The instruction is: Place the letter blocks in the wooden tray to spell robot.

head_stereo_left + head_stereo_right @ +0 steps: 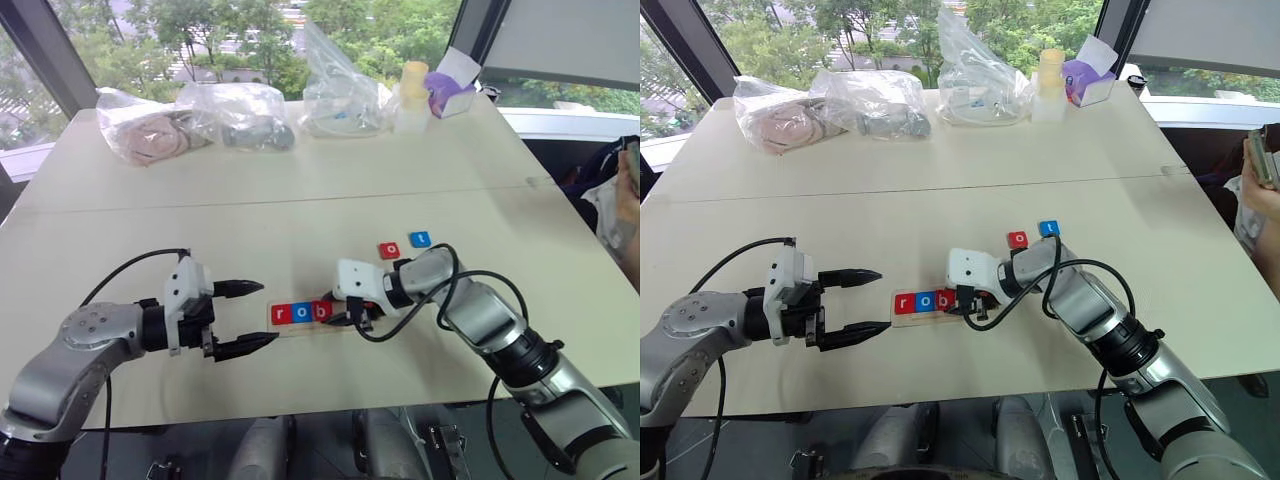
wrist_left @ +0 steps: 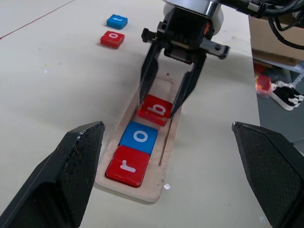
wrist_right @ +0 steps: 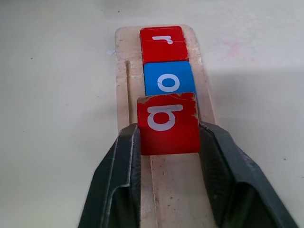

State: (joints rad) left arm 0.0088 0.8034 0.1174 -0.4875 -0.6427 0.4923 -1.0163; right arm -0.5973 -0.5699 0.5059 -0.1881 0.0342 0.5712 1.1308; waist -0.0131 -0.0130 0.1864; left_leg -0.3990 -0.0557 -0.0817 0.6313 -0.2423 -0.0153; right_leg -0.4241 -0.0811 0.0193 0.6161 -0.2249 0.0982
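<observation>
The wooden tray (image 2: 159, 187) lies near the table's front edge. In its groove sit a red r block (image 2: 128, 165) and a blue o block (image 2: 140, 137). A red b block (image 3: 167, 123) comes third, slightly tilted with one edge against the o. My right gripper (image 1: 350, 318) has its fingers at the b block's two sides. Beyond the tray, a red o block (image 1: 389, 250) and a blue t block (image 1: 420, 239) lie loose on the table. Left of the tray's r end, my left gripper (image 1: 268, 314) hovers wide open and holds nothing.
Several clear plastic bags (image 1: 240, 115) with items line the table's far edge, beside a pale cup (image 1: 413, 85) and a purple box (image 1: 450, 92). A person's hand (image 1: 1265, 180) shows at the right edge. The table's front edge runs below the tray.
</observation>
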